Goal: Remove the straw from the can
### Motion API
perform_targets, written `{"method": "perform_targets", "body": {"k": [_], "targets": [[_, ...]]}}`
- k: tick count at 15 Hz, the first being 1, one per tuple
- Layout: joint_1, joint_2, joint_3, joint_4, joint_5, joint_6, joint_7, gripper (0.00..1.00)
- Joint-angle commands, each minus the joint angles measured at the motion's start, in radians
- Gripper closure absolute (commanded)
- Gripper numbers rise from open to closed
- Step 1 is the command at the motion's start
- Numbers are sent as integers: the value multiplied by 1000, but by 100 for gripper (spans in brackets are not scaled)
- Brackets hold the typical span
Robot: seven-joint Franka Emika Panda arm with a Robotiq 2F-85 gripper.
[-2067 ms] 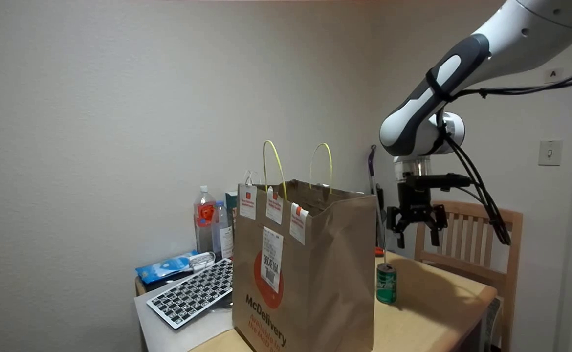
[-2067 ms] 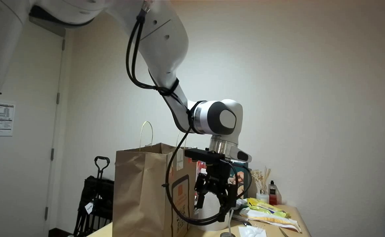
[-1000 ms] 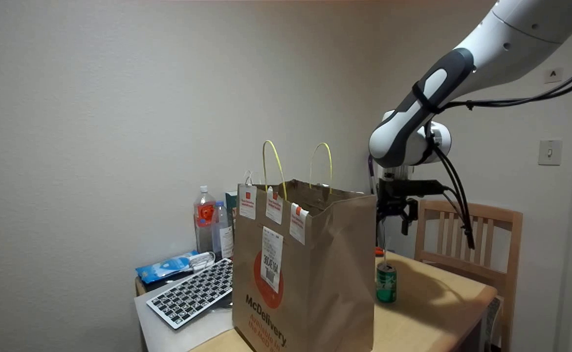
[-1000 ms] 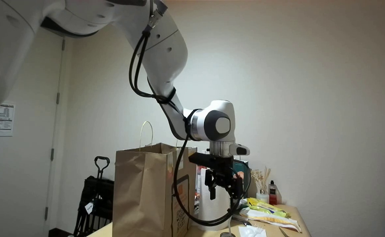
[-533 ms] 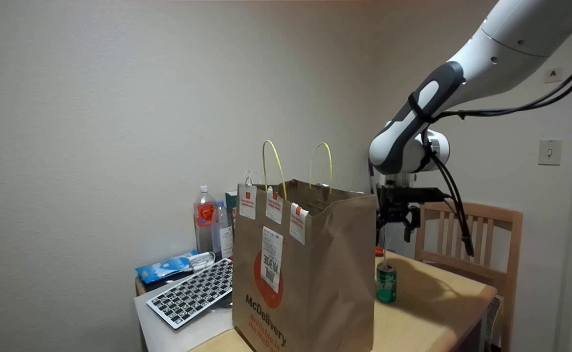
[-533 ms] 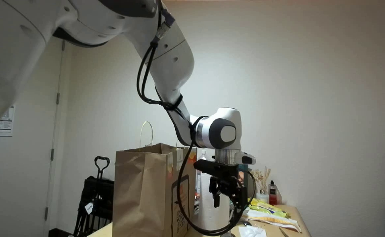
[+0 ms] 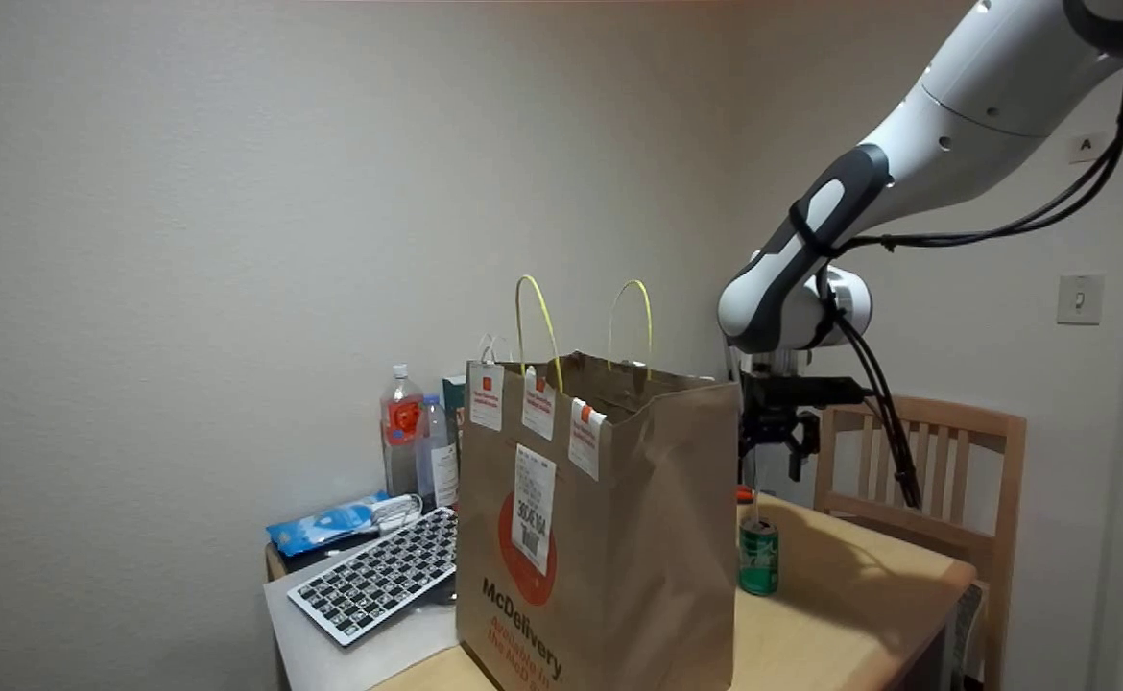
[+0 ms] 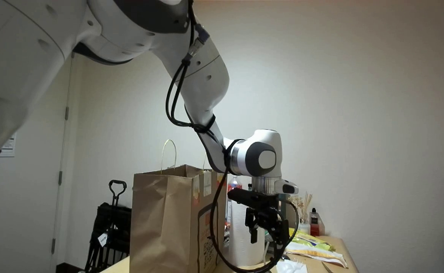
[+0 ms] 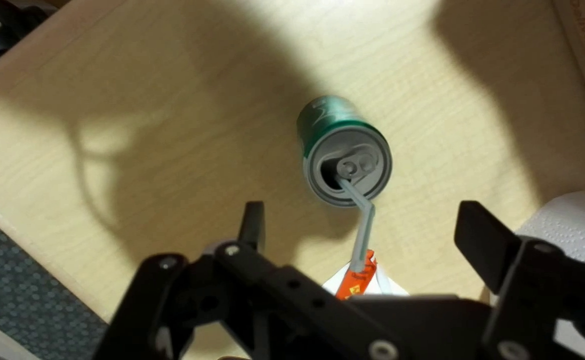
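The green can (image 9: 328, 115) stands upright on the wooden table in the wrist view, its opened lid facing up. It also shows in an exterior view (image 7: 759, 561) beside the bag. The pale, bent straw (image 9: 365, 227) leans out of the can's mouth, its free end toward my gripper. The straw shows thinly in both exterior views (image 7: 755, 494) (image 8: 265, 254). My gripper (image 9: 366, 222) is open and empty above, with the straw's upper part between its spread fingers in the picture, touching neither. In an exterior view the gripper (image 8: 264, 246) points down; the can is hidden or cut off there.
A tall brown paper bag (image 7: 600, 537) stands close beside the can. A white paper roll (image 8: 241, 242) stands behind the gripper. A red packet (image 9: 357, 280) on white paper lies past the can. A chair (image 7: 917, 461) is at the table edge. Cables (image 8: 214, 220) hang from the arm.
My open gripper has moved left in an exterior view, toward the bag's far side, then lowered over the last second. The can and straw have not moved.
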Motion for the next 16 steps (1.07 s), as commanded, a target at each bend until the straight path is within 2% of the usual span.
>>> {"method": "perform_targets", "body": {"k": [1, 11, 16], "targets": [[-1, -8, 4, -8, 2, 7, -12, 30], [3, -15, 3, -15, -5, 16, -12, 97], [3, -17, 4, -15, -4, 16, -14, 100]]}}
